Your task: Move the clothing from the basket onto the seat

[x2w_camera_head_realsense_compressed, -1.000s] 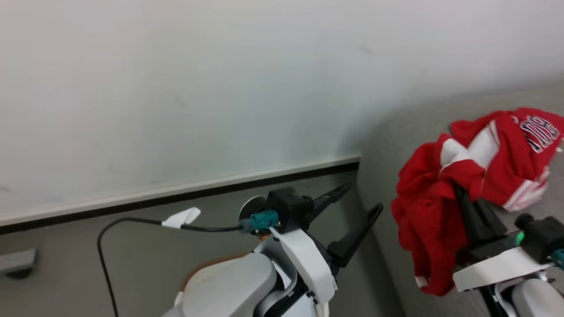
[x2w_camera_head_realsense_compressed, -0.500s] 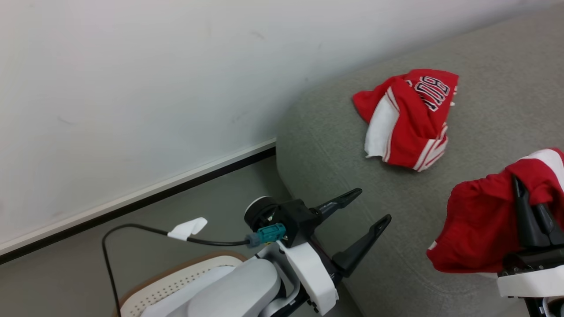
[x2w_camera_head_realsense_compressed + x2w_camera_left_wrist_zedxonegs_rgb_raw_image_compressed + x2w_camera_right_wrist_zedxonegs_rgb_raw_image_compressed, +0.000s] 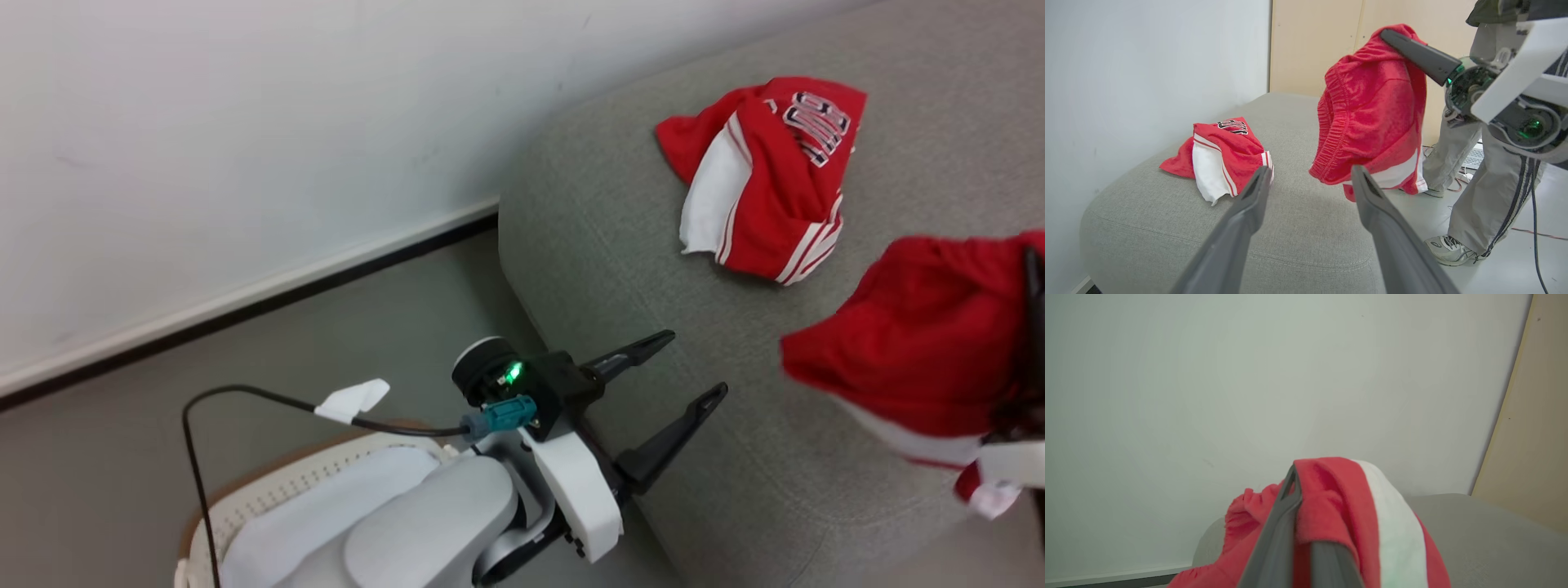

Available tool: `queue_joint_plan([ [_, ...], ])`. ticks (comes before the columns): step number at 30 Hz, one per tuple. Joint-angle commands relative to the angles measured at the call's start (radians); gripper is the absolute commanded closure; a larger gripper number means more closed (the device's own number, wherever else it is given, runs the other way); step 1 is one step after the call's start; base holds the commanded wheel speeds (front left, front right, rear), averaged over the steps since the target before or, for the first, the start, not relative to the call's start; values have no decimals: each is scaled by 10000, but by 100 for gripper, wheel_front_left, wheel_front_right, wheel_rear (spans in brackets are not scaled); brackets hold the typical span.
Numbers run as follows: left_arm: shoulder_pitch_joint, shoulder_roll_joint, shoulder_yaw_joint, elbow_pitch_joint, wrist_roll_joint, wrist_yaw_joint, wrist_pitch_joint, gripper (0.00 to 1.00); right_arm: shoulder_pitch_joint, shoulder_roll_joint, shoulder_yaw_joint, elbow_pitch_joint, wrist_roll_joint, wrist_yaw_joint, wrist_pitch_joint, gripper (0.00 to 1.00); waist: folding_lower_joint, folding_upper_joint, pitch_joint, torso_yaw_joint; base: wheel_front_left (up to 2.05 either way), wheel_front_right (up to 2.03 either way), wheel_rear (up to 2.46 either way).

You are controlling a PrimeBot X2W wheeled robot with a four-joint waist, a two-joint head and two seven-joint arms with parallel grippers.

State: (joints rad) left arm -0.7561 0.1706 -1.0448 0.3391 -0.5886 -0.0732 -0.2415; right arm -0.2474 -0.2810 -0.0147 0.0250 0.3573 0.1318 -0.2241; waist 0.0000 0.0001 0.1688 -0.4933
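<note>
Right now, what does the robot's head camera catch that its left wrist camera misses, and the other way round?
Head view's own: the basket beside the left arm, and a black cable. Left wrist view's own: a person's trouser legs and shoe, and a beige panel. Shared: the seat, a red garment lying on it, a second red garment hanging from the shut right gripper, and the open left gripper.

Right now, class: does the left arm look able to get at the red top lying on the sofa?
Probably yes: its open jaws point across bare sofa toward the top, with nothing lying between.
</note>
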Motion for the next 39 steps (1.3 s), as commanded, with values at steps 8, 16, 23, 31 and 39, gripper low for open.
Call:
queue_joint_plan([
  [8,-844,835,161,-658,350,106,596,0,-2227,-958,-1194,1016,1220,-22,221,100,0,-1,2499,1047,0,0,0],
  [16,-1464,1809,432,-1489,576,220,1142,0,-4684,-2356,-2054,3095,1618,-22,372,100,0,-1,4395,1789,0,0,0],
  [23,-1610,2184,570,-1944,529,357,1301,0,-5966,-3154,-1529,5405,754,-22,998,100,0,-1,5123,2223,0,0,0],
  [31,-1430,2112,578,-1678,298,317,1082,0,-5992,-3166,17,7249,1393,-22,2924,57,0,-1,4800,2460,0,0,0],
  [39,-1077,1930,555,-1101,53,314,744,0,-5721,-3661,1483,7329,2358,-22,3785,0,0,-1,3722,2398,0,0,0],
])
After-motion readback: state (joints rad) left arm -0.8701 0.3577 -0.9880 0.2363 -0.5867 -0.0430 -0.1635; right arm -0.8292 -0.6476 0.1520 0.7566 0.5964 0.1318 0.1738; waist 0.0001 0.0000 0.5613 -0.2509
